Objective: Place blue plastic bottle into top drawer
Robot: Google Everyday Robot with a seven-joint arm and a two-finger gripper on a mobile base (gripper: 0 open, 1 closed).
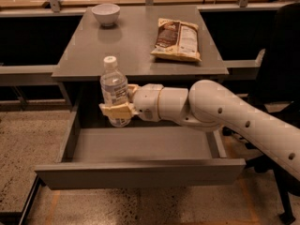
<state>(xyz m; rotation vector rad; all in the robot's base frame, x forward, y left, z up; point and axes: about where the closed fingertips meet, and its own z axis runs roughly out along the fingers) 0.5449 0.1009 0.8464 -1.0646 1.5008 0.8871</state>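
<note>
Six items we count, largest first: desk [140, 46]; drawer [140, 172] standing open under its front edge; arm [225, 108] reaching in from the right; snack bag [177, 40] lying on the desktop's right half. Next we list the bottle [113, 86], upright over the drawer's rear left, and the bowl [105, 14] at the desk's far left corner. Last, we note the gripper [116, 110], clamped round the bottle's lower body.
</note>
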